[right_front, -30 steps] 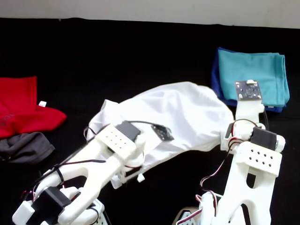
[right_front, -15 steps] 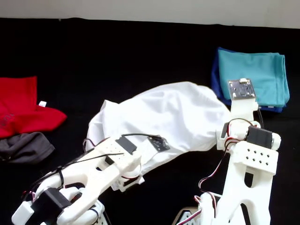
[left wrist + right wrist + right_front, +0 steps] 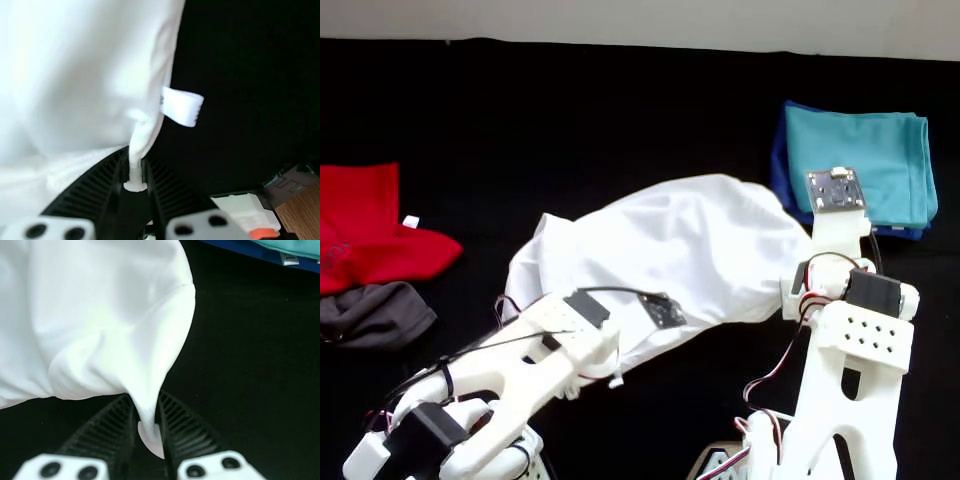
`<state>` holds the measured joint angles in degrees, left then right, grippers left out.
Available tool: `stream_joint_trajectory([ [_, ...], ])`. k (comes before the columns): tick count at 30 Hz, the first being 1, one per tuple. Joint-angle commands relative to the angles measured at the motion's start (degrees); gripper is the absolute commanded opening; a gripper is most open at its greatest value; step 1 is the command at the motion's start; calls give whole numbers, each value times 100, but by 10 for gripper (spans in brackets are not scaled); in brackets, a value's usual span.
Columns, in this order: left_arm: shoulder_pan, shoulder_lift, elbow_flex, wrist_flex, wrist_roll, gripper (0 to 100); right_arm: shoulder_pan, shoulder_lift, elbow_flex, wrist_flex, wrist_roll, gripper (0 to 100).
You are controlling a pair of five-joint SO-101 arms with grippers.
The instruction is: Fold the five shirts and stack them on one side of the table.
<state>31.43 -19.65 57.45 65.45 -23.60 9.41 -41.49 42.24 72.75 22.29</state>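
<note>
Left gripper (image 3: 134, 172): jaws clamped on a pinched hem fold of the white shirt (image 3: 690, 250). A small white label (image 3: 182, 106) sits just beside the pinch.

Right gripper (image 3: 146, 422): jaws closed on the opposite edge of the same shirt.

The shirt spans, bunched, between the two grippers over the black table (image 3: 620, 110).

Beyond the right gripper: a folded teal shirt (image 3: 865, 155) stacked on a blue shirt (image 3: 780, 170).

Well out to the left gripper's outer side: a red shirt (image 3: 370, 235), with a grey shirt (image 3: 375, 312) touching its near edge.
</note>
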Motion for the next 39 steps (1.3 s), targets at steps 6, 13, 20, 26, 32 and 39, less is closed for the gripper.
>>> stream_joint_trajectory([
  [6, -1473, -84, -2835, 2180, -132, 9, -84, 171, -1174, 31, -475, 6],
  [13, -2967, -84, -5543, 3552, -413, 9, -629, 1543, -3653, 866, -475, 6],
  [20, -3873, -576, -6941, 3587, -712, 9, -963, 2466, -6712, 1613, -484, 6],
  [26, -4198, -1165, -8031, 3578, -941, 9, -954, 3046, -8875, 2440, -484, 6],
  [32, -4426, -1314, -8848, 3578, -1116, 9, -945, 3134, -10246, 2782, -466, 6],
  [39, -4453, -1297, -8945, 3516, -1125, 9, -945, 3125, -11090, 2659, -457, 6],
])
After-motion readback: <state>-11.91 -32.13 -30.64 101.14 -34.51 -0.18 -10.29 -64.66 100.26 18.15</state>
